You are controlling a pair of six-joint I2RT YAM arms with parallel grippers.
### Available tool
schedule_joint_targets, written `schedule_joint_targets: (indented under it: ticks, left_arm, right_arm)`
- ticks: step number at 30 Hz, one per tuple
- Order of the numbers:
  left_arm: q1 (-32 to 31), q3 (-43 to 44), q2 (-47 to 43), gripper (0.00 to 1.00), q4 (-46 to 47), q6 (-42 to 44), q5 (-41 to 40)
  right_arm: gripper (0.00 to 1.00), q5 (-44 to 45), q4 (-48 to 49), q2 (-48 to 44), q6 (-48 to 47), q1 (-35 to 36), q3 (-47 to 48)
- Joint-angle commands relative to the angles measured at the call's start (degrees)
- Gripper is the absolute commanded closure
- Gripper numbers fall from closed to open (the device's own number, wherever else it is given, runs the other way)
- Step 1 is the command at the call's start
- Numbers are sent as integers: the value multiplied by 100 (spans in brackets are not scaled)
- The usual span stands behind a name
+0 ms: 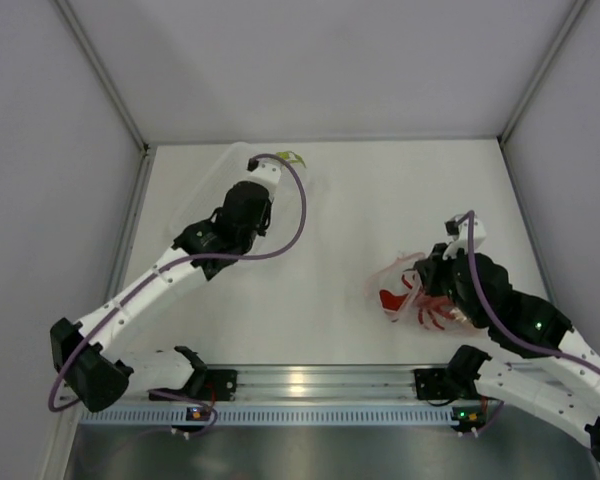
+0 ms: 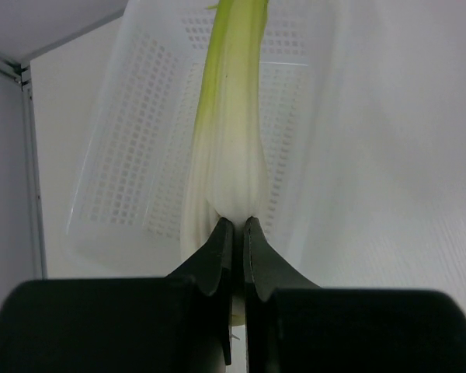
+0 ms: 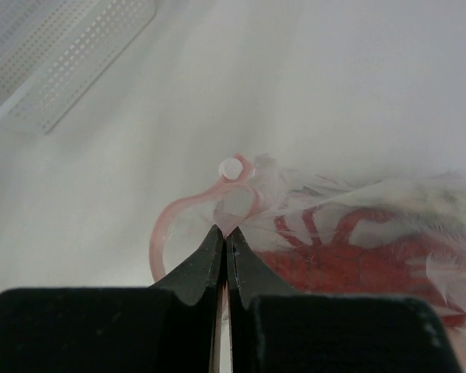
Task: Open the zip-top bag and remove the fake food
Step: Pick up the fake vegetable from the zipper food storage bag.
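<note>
Left gripper [image 2: 238, 221] clamped on the white base of the green-and-white plastic leek stalk [image 2: 229, 140], over the clear perforated rectangular tray [image 2: 132, 155]; so narrow a pinch risks it pivoting and dropping outside. Right gripper [image 3: 227, 231] pinches the clear floppy zip-top bag [image 3: 334, 194]; the film may slip free with the red plastic lobster [image 3: 349, 268] inside.

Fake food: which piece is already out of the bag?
The leek, gripped at its white end by the left hand at the tray. The red lobster is inside the bag that the right hand pinches.

White table [image 1: 340, 210] enclosed by plain pale-grey walls [image 1: 330, 60].
</note>
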Motion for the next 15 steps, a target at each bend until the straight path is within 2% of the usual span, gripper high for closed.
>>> schedule_joint_targets:
  ticks: [1,4,6,11,15]
  left_arm:
    - [691,-27,103,100,1570,780,1241]
    - [1166,-281,191,100,2221,1148,1727]
    - [1464,-501,270,100,2545,1325,1764]
    - [2203,-913,341,100,2819,1290,2536]
    - [2503,-1625,96,100,3557,1377,2520]
  right_arm:
    - [100,-244,594,97,-102,-28,93]
    - [100,-490,814,159,-128,-28,-12]
    - [100,-544,911,176,-198,-37,-74]
    - [100,-588,1061,361,-470,-36,-127]
    - [100,-535,1219,387,-576,-28,-127]
